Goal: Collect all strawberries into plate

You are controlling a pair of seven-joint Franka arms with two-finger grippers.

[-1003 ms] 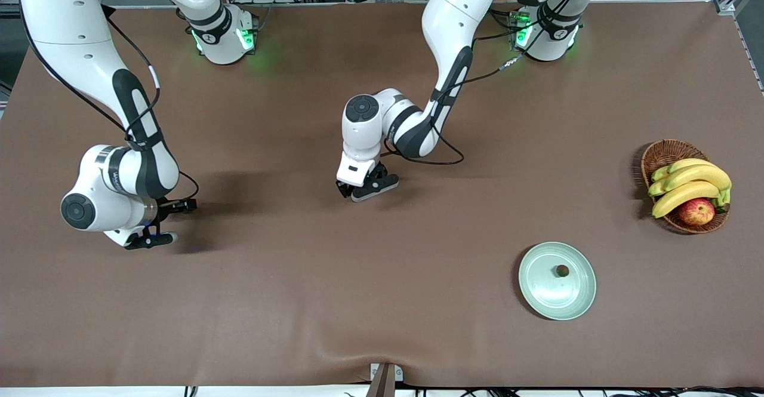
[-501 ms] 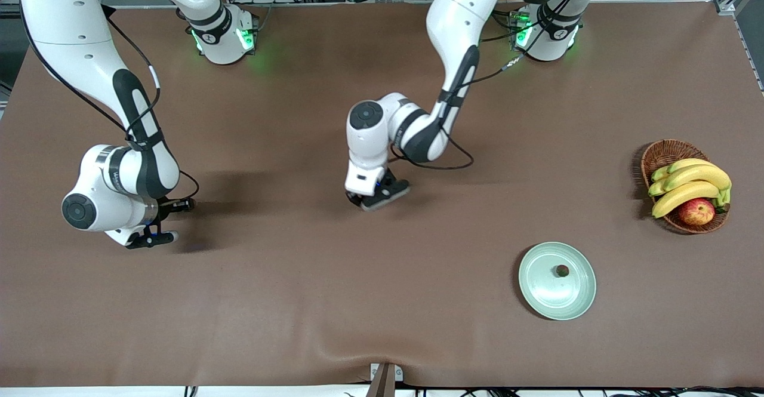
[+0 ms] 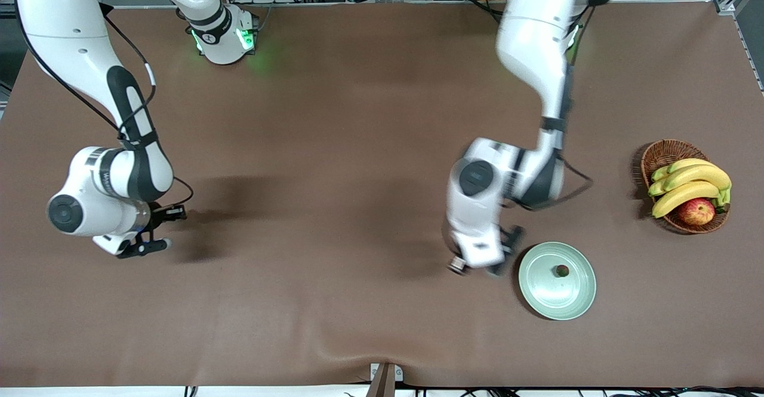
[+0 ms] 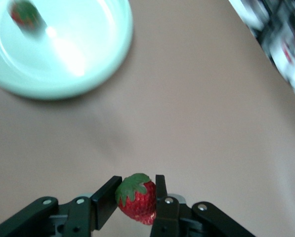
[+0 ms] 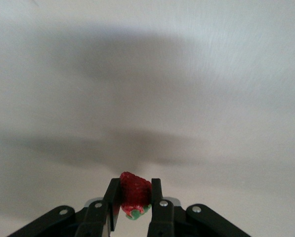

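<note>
- Front view: the plate (image 3: 540, 301) lies toward the left arm's end of the table, near the basket (image 3: 662, 153) of fruit, one strawberry (image 3: 561, 271) already in it.
- The left gripper (image 3: 498, 265) hangs just beside the plate's rim, jaws clamped on a second strawberry (image 4: 136, 198), evidently for delivery.
- The right gripper (image 5: 132, 205), over bare table at the right arm's end, pinches the third strawberry (image 5: 134, 193).

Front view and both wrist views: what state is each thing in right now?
Left gripper: shut on a strawberry, beside the plate.
Right gripper: shut on a second strawberry, over the table.
Third strawberry: lying in the plate.
Basket: holds bananas, apple.
</note>
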